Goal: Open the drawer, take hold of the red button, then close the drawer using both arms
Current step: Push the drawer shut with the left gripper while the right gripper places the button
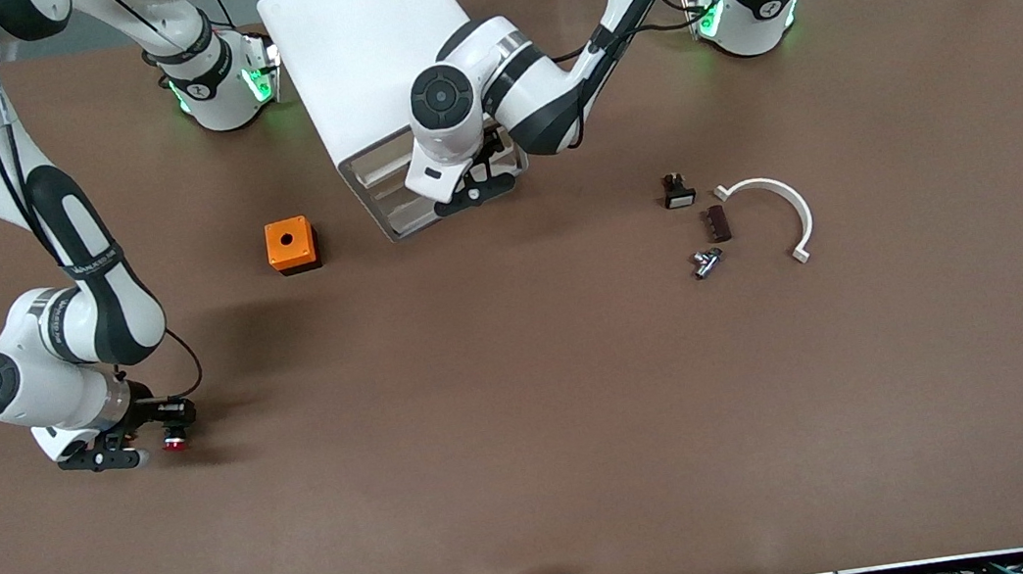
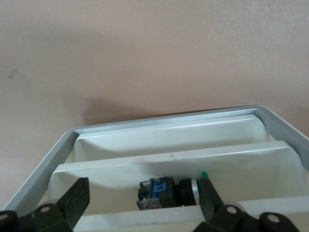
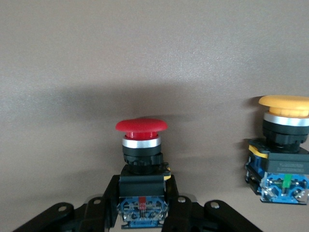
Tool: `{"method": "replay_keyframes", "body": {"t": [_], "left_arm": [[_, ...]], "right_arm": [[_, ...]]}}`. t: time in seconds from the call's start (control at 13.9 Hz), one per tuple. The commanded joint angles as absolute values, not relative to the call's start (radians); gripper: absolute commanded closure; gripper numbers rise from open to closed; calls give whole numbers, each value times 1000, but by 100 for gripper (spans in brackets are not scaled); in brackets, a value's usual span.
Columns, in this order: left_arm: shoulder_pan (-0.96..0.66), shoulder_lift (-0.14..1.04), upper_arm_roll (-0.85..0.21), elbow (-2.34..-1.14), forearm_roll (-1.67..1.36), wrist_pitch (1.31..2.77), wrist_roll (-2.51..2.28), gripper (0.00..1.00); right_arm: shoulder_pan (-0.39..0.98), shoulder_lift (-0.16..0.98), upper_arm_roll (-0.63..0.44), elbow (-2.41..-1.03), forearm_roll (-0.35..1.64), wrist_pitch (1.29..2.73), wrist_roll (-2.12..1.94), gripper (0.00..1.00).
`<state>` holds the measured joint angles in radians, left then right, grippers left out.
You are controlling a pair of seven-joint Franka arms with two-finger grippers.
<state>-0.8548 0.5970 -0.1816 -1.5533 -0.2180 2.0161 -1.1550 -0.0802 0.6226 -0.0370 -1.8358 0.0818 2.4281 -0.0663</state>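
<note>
Down at the right arm's end of the bench (image 1: 532,442), the red-capped button (image 3: 141,145) is pinched in the right tool (image 3: 143,212). The two black fingers (image 3: 108,208) press on its blue rear end from both sides, and the red cap points away from the wrist. In the front view this button (image 1: 174,442) shows as a small red spot at the tip of the right tool (image 1: 151,441), low over the brown bench and nearer to the front camera than the orange box (image 1: 291,245). Beside it, in the right wrist view, a like button with a yellow cap (image 3: 281,145) stands on the bench, apart from the tool.

The big white cabinet (image 1: 373,58) stands between the two arm bases, with its three drawers facing the front camera. The left tool (image 1: 474,188) is in front of them, and its fingers (image 2: 75,200) are spread wide. In the left wrist view a white drawer (image 2: 169,162) is pulled out a little, and one more push-button with a blue rear end (image 2: 166,192) lies in it on its side, between the spread fingers but not touched by them.

Toward the left arm's end lie a black-and-white switch (image 1: 678,192), a dark brown block (image 1: 719,223), a small metal part (image 1: 707,261) and a white curved bracket (image 1: 776,211), all near each other.
</note>
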Motion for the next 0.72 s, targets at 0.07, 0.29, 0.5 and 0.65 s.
{"method": "replay_keyframes", "body": {"t": [0.07, 0.29, 0.5, 0.65], "left_arm": [[-871, 568, -192, -1577, -164, 2017, -1132, 0], [-851, 561, -181, -1569, -157, 2017, -1132, 0], [-789, 543, -179, -1552, -150, 2017, -1140, 0], [-740, 525, -178, -1545, -150, 2013, -1144, 0]], "right_arm": [[-95, 618, -18, -1842, 97, 2445, -80, 97], [-95, 626, -18, -1842, 97, 2444, -71, 1], [-91, 626, -18, -1836, 97, 2439, -71, 0], [-83, 617, -18, -1827, 95, 2433, -72, 0]]}}
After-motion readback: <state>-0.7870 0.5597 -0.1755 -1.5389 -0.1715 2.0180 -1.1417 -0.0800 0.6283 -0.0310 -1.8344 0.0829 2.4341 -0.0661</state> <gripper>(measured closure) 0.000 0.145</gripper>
